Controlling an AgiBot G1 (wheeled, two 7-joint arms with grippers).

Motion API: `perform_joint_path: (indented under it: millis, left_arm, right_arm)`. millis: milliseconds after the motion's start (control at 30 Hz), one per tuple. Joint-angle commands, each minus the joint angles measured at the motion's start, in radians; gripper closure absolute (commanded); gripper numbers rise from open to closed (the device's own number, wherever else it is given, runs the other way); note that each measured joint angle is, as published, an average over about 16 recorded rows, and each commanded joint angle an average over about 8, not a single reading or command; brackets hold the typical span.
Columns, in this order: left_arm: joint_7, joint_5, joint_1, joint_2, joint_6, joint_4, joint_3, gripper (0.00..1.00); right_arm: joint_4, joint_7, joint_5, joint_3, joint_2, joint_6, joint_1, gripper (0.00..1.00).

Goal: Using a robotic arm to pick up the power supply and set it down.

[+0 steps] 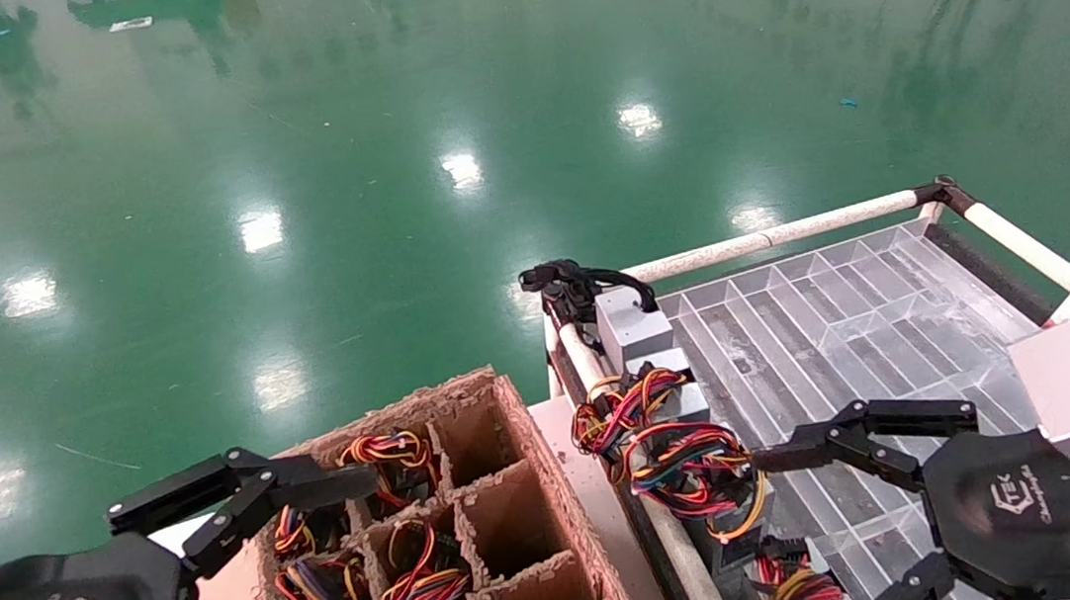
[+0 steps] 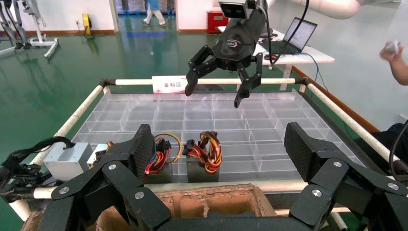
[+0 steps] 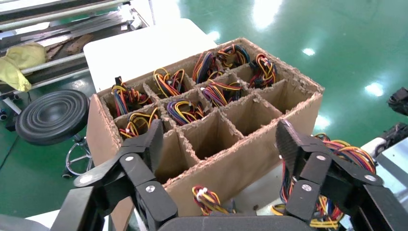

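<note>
Both black linkage pincers are hanging spread and empty: the right pincer point(image 1: 832, 527) over the clear plastic tray point(image 1: 854, 306) beside a grey metal power supply point(image 1: 713, 480), the left pincer point(image 1: 248, 499) over the ragged cardboard box point(image 1: 516, 501).

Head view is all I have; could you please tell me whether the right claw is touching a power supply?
Observer: No. The left wrist view shows the right claw open and hanging above the tray, well apart from the power supplies standing in it.
Operator: Thank you. Is anyone close to the tray?
Observer: Yes, a person's hand is raised just past the tray, near a table with a laptop.
Operator: And the left claw?
Observer: The left claw is open and holds nothing. It is above the cardboard box, at the edge away from the tray.
</note>
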Motion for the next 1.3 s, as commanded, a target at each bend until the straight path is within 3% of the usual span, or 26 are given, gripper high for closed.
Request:
perform_joint_path:
  millis: [33,1300]
  left_arm:
    - [0.000,0.000,0.000,0.000,0.000,0.000,0.000,0.00]
    - [0.001,-0.001,-0.001,-0.001,-0.001,0.000,0.002,0.00]
  right_arm:
    - [0.007,0.002,0.007,0.009,-0.004,0.002,-0.010,0.00]
    - [0.124,0.032,0.166,0.194,-0.078,0.038,-0.213,0.00]
